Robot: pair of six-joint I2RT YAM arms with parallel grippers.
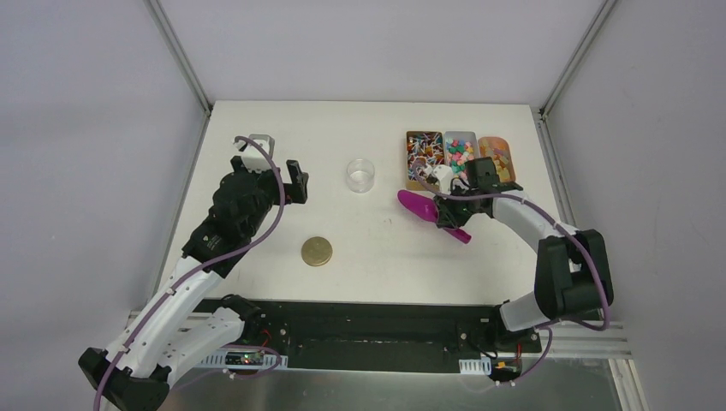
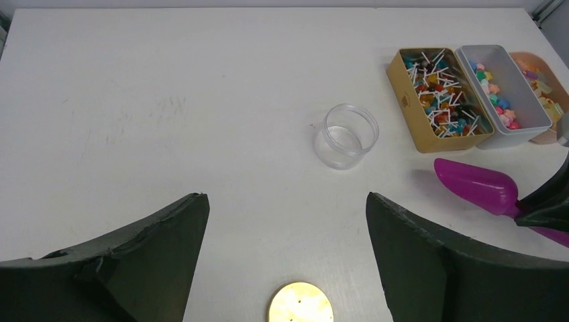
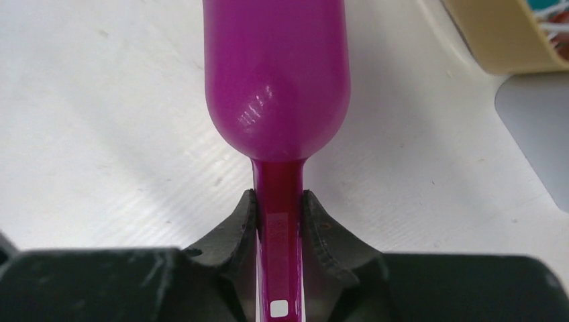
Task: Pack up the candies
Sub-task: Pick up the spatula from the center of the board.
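Observation:
The candies fill three small trays at the back right: mixed dark and bright ones in a gold tin, pastel pieces in a white tray, and orange-amber ones in an orange tray. A magenta scoop lies just in front of the tin, bowl pointing left. My right gripper is shut on the scoop's handle. My left gripper hangs open and holds nothing, above the table at the left.
A clear round jar stands upright mid-table, left of the trays. A round gold lid lies flat nearer the front. The gold tin's corner shows beside the scoop in the right wrist view.

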